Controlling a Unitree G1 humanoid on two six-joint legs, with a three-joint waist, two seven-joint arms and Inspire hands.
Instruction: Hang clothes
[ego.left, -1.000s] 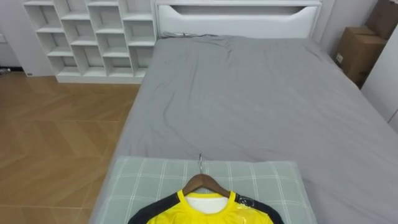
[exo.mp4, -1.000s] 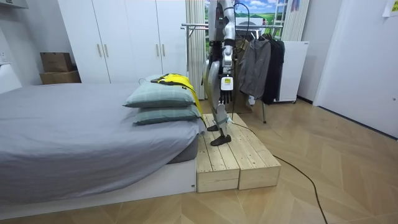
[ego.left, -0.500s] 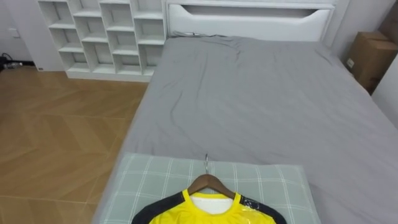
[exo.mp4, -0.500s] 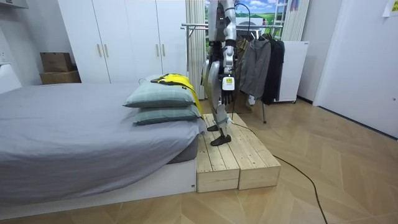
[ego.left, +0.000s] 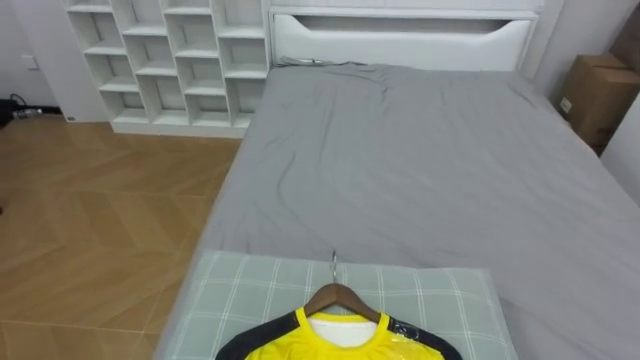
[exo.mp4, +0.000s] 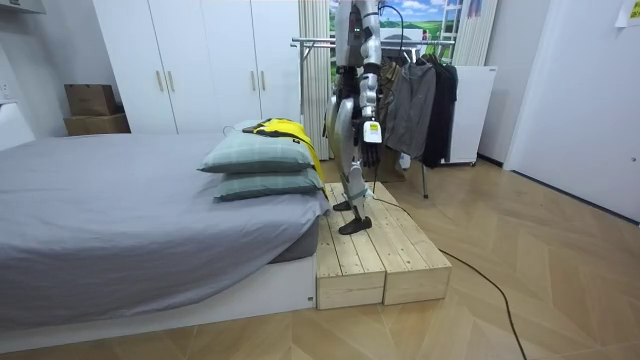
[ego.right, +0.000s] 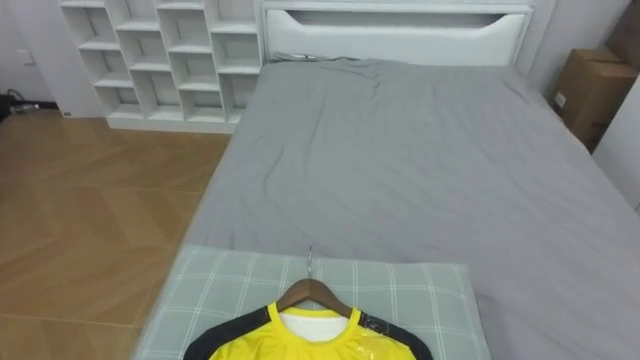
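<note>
Left hand: the left hand (exo.mp4: 372, 146) hangs low at the robot's side in the room view, apart from the bed and the clothing; I cannot tell whether it is open or closed.
Robot: it stands upright on a wooden platform (exo.mp4: 372, 262) that butts against the pillow end of the bed, facing along the bed.
Yellow shirt: the yellow shirt (ego.left: 335, 352), with dark shoulders and a white inner neck, lies flat on the top pillow directly below the head camera, collar toward the headboard. In the room view it drapes over the pillow edge nearest the robot.
Wooden hanger: a wooden hanger (ego.left: 337, 296) sits inside the shirt's neck, its arms under the shoulders.
Hook: the hanger's metal hook (ego.left: 333, 266) lies on the pillow and points toward the headboard.
Pillows: a green checked pillow (ego.left: 240, 300) carries the shirt; the room view shows it stacked on a second pillow (exo.mp4: 268, 186).
Bed: a grey sheet (ego.left: 420, 170) with faint creases runs to a white headboard (ego.left: 400, 40).
Clothes rail: a clothes rail (exo.mp4: 318, 42) stands behind the robot, with dark garments (exo.mp4: 412, 105) hanging from it.
Surroundings: white cubby shelf (ego.left: 170, 60) to the bed's left, cardboard box (ego.left: 590, 95) to its right, white wardrobe (exo.mp4: 200, 70) beyond the bed.
</note>
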